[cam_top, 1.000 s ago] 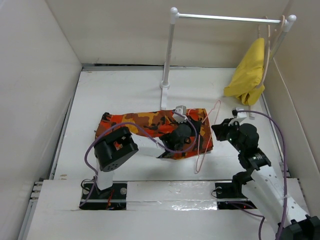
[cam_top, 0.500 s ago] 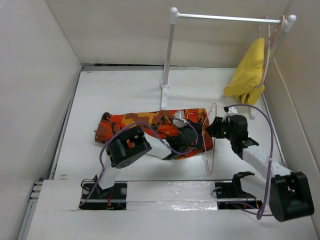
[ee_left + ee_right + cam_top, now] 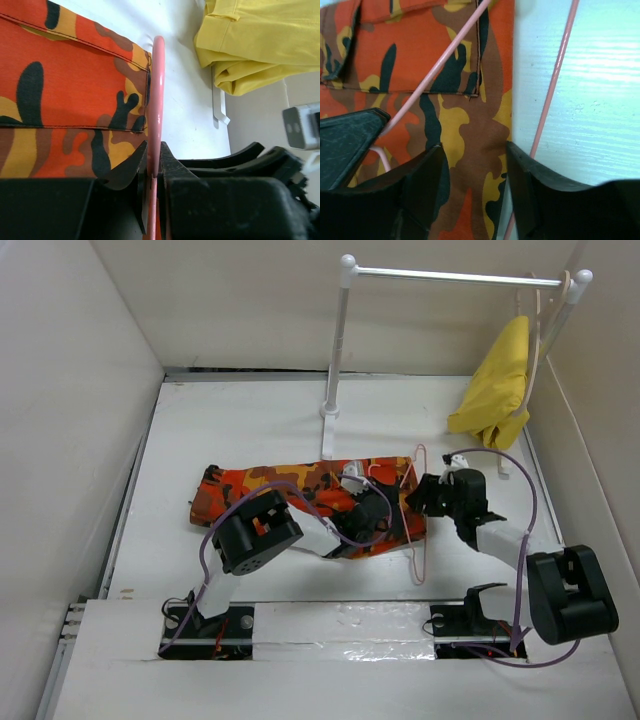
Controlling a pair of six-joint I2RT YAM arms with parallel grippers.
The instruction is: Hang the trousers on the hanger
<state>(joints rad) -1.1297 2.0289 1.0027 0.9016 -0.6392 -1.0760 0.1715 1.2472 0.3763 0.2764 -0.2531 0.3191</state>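
Observation:
The camouflage trousers (image 3: 265,485) lie flat across the middle of the table. The pink wire hanger (image 3: 416,545) rests over their right end. My left gripper (image 3: 372,508) is above that end, shut on one wire of the hanger (image 3: 158,85), with the trousers (image 3: 65,90) to its left. My right gripper (image 3: 418,495) is at the trousers' right edge. It stands open (image 3: 475,170) low over the trousers (image 3: 420,60), straddling their hem. One hanger wire (image 3: 555,90) runs just outside its right finger (image 3: 530,195); another crosses the cloth.
A white rail stand (image 3: 340,340) rises at the back. A plain yellow cloth (image 3: 495,385) hangs on a pale beige hanger (image 3: 541,330) at its right end, near the right wall. White walls enclose the table on three sides.
My right gripper has moved left to the trousers' right edge and opened its jaws. The hanger has swung a little to the right at its lower end. The left gripper has stayed shut on the wire.

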